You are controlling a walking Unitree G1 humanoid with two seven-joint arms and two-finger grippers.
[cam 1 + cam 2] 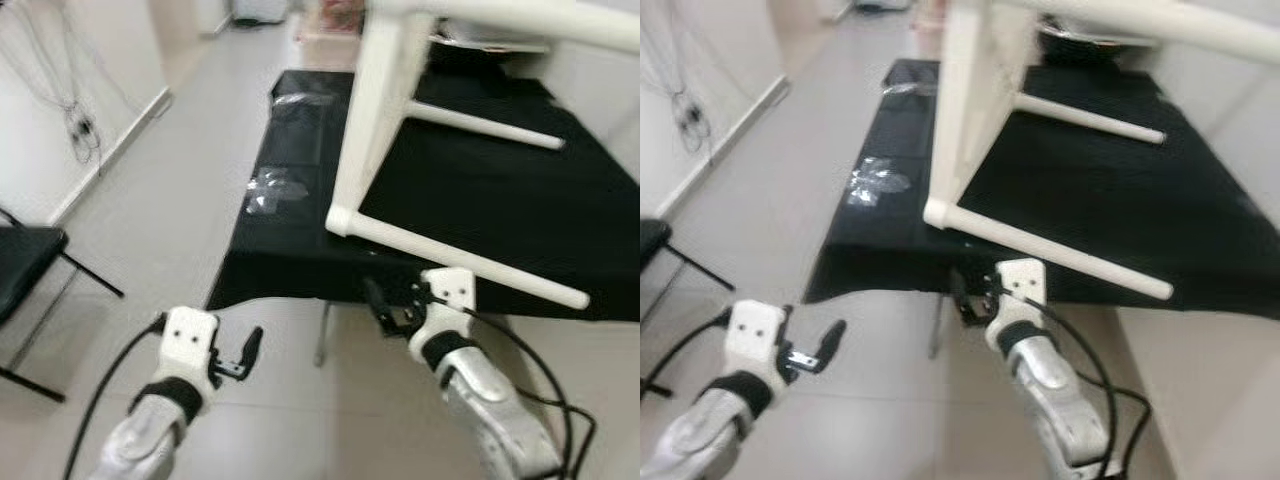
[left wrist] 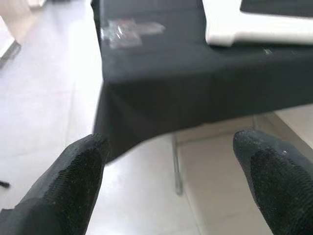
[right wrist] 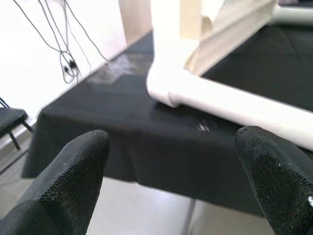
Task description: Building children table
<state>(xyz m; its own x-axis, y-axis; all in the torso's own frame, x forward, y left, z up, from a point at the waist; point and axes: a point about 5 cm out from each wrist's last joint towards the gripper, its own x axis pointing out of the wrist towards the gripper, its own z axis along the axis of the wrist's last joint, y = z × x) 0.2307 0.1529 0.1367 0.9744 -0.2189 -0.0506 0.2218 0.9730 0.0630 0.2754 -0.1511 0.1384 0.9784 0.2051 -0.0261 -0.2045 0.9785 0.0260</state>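
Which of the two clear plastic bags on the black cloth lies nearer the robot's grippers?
The clear plastic bag by the cloth's left edge, beside the white frame's corner, lies nearer. The other bag is at the far end of the black cloth.

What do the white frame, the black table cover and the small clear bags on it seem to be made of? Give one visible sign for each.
Frame: probably painted wood or plastic; smooth, even cream surface, rounded ends.
Cover: fabric, matt; it drapes and creases over the table edge.
Bags: thin clear plastic; crinkled, with pale glints. Their contents are too blurred to tell.
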